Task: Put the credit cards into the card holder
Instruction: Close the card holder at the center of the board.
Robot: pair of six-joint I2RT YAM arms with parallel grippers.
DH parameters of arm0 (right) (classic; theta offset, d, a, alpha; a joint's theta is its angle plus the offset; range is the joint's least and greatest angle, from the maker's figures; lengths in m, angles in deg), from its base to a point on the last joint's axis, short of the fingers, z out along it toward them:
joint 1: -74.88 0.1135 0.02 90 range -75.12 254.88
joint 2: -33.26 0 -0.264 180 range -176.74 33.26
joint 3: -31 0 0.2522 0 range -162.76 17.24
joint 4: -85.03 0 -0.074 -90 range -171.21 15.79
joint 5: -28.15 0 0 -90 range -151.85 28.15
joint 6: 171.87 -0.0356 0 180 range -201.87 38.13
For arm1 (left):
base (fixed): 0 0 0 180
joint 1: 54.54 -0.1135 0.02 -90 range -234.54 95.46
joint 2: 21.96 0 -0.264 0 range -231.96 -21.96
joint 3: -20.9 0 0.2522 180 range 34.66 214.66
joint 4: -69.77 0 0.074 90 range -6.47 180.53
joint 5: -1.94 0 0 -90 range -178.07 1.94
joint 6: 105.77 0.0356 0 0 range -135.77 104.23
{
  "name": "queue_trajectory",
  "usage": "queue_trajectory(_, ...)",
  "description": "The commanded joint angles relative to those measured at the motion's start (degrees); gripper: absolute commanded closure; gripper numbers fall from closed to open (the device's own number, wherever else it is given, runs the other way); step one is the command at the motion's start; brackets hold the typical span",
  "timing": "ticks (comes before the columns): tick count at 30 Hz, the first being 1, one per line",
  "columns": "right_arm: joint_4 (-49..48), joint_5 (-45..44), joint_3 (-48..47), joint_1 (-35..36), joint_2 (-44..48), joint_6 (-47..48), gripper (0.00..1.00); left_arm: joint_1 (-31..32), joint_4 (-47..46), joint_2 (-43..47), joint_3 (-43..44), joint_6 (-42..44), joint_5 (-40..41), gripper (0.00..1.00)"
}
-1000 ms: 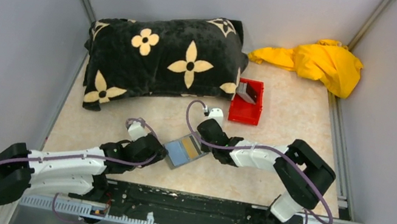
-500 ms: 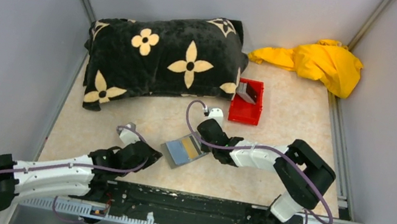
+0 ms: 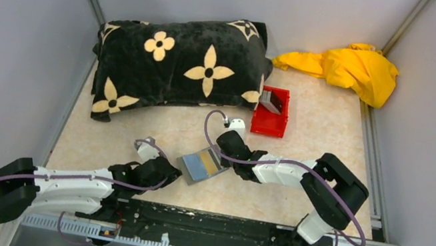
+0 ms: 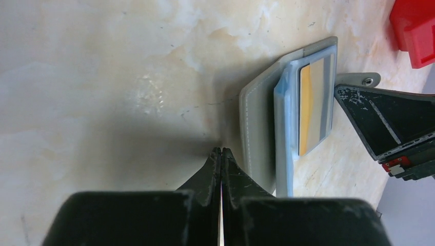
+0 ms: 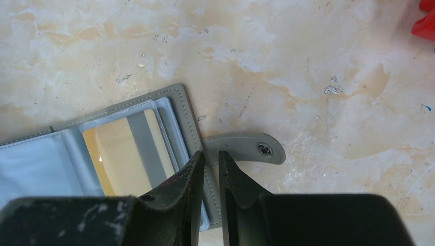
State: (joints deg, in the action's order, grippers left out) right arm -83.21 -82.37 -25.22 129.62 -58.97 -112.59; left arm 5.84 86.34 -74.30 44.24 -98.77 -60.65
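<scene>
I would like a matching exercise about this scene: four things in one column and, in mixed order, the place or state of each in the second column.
Things
1. card holder
2. red bin
3. yellow cloth
4. left gripper

Places or states
A. in the far right corner
B. jaws shut, holding nothing
C. lying open, with a yellow card in its sleeve
D. next to the black flowered pillow

Pairs: 1-C, 2-D, 3-A, 4-B
</scene>
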Motion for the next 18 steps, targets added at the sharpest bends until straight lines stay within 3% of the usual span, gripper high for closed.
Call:
queue_trajectory(1,3.0,2.7,0.6,1.0,-0.6,-0.8,0.81,0.4,-4.0,-4.0,0.0,1.5,-0.1,1.00)
queue_trajectory(18,2.4,3.2,1.8,1.1,0.1,-1.4,0.82,0.4,-11.2,-13.3,11.6,11.3,4.0,0.95)
